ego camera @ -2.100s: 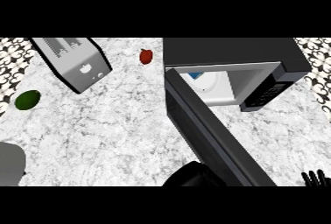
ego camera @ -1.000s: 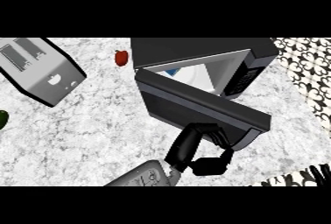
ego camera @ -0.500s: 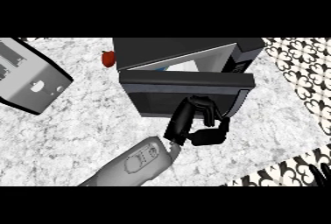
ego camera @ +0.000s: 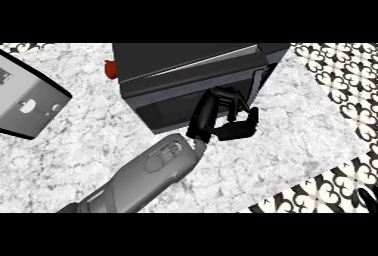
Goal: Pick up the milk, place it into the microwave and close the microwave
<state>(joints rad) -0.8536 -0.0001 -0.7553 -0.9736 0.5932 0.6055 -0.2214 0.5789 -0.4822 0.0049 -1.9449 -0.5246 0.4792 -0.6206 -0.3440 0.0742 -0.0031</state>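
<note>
Head view: a black box-shaped microwave (ego camera: 192,65) sits toward the far edge of the white-grey marbled stone counter (ego camera: 88,145). Its dark glass-fronted door (ego camera: 173,102) looks nearly or fully swung to against the body; a thin pale gap line shows along the top of the door, so cannot tell if it is latched. The milk cannot be seen; the microwave's inside is hidden behind the door.

A grey forearm comes in from the counter's near edge, left of centre, and ends in a black hand (ego camera: 221,120), the left hand, at the door's right end. Its fingers (ego camera: 210,107) are bent and curled against the door front, reaching up toward the door's upper right corner. The thumb side curves out to the right, just off the door's lower right corner. The hand holds nothing, only presses on the door.

A small red round item (ego camera: 111,69) peeks out just beside the microwave's left side, partly hidden by it. A grey metal toaster-like box (ego camera: 29,102) with a black rim lies tilted at the counter's left edge, well apart from the microwave.

At the lower right corner, black fingertips of the right hand (ego camera: 367,200) show over a black-and-white patterned floor (ego camera: 339,75); too little shows to tell its pose.
</note>
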